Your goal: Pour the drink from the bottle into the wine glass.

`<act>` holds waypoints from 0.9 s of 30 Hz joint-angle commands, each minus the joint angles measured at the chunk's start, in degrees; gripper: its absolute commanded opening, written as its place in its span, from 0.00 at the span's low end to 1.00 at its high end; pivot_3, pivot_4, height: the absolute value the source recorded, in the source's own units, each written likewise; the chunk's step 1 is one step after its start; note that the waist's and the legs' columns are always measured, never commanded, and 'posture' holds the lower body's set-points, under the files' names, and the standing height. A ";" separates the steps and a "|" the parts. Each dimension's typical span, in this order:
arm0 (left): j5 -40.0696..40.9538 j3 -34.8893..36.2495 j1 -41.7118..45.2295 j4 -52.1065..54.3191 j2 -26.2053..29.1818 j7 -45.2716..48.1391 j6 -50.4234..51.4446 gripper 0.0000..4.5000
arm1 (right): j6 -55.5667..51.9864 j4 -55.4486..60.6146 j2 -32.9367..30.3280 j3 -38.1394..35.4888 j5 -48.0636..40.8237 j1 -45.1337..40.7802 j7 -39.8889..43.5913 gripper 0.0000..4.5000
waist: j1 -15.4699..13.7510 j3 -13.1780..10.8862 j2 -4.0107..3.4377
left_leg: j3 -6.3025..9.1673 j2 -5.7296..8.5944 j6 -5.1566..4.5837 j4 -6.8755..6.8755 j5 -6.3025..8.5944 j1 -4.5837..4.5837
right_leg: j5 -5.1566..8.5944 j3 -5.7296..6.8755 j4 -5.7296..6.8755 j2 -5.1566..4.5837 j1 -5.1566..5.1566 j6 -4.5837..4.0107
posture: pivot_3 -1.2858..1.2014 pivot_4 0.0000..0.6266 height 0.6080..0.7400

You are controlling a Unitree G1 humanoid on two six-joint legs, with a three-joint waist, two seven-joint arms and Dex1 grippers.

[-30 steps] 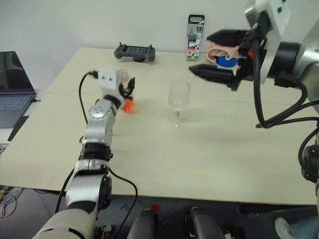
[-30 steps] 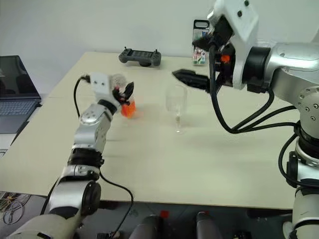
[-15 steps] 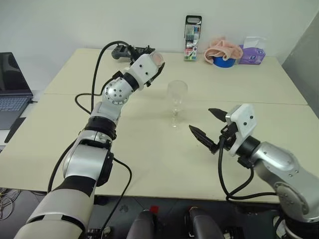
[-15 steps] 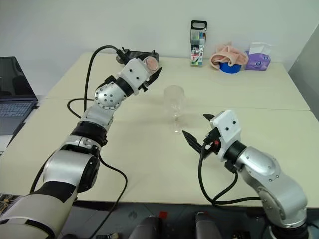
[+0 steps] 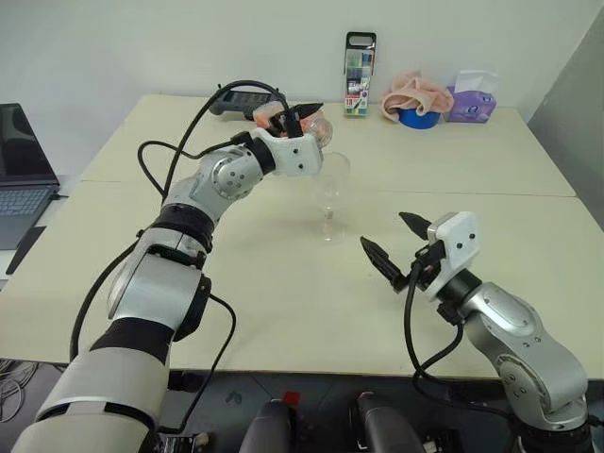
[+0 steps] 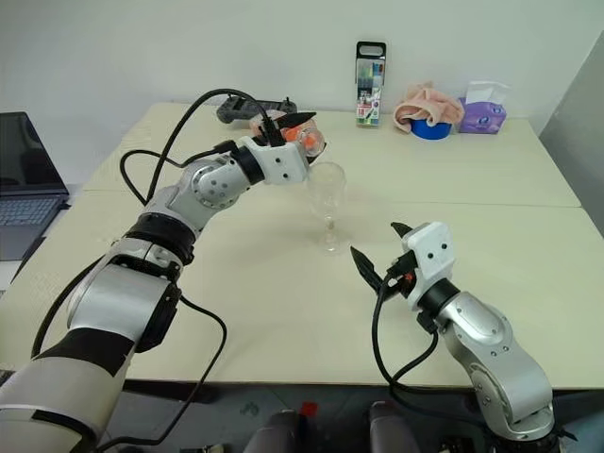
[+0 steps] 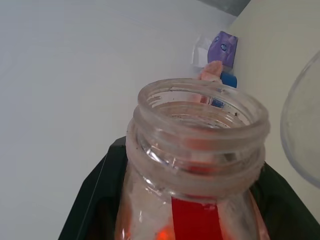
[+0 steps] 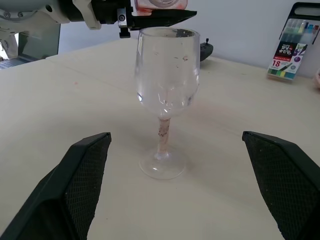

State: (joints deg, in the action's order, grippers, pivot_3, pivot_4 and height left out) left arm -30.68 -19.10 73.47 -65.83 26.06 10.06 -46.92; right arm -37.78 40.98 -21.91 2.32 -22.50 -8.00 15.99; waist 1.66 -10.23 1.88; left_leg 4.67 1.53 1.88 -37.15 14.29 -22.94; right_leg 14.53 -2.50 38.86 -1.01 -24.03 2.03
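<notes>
A laptop [image 5: 24, 156] sits at the far left edge, off the bench [image 5: 236, 274]. At the back of the bench lies a dark handheld controller [image 5: 236, 99]. The left gripper [image 5: 293, 121] is raised above the bench with its fingers clamped on the bottle [image 5: 307, 127], which is tipped over on its side, just beside the rim of the wine glass [image 5: 329, 193]. From the left wrist the bottle's mouth is uncapped, a red strip runs down its side with no writing that can be read, and a little of the orange-red drink [image 7: 160, 232] shows low inside. The wine glass stands upright near the middle of the bench. Behind it a black-framed marker pack [image 5: 358, 61] stands upright; its red label shows the number 18. Further right are a pink cloth over a blue object [image 5: 411, 96] and a purple tissue pack [image 5: 469, 96]. The right gripper [image 5: 396, 247] is well above the bench in front of the glass, fingers wide apart, holding nothing.
</notes>
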 commanded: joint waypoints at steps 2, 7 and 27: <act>-2.03 -0.86 3.68 -0.20 1.40 -4.01 -1.28 0.48 | 1.73 0.79 0.31 -1.17 0.19 -1.12 0.28 1.00 | 0.01 0.00 0.00 | 0.00 0.00 0.00 0.00 0.00 0.00 | 0.00 0.00 0.00 0.00 0.00 0.00 | 0.52 0.24 1.00; -7.75 -4.68 5.30 -1.01 2.77 -8.56 -2.01 0.48 | 1.32 0.99 0.79 -1.69 -0.41 -1.02 0.45 1.00 | 0.02 0.00 0.00 | -0.01 0.01 0.00 0.00 0.00 0.00 | 0.00 -0.01 0.01 0.00 0.00 0.00 | 0.52 0.24 1.00; -15.75 -11.78 8.92 -3.57 3.75 -17.21 -1.40 0.48 | -1.45 3.56 0.65 -1.49 -2.70 -2.27 0.56 1.00 | 0.02 0.00 0.00 | -0.01 0.03 0.00 -0.02 0.00 0.00 | 0.01 0.00 0.05 -0.02 0.00 0.01 | 0.52 0.24 1.00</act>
State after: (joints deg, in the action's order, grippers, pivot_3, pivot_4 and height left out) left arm -46.50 -31.17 79.25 -70.08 28.82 -5.70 -48.08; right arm -39.57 42.28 -21.19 1.38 -24.44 -9.62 16.27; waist 1.68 -10.23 1.88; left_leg 4.65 1.55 1.88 -37.17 14.29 -22.94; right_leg 14.54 -2.50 38.91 -1.02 -24.03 2.04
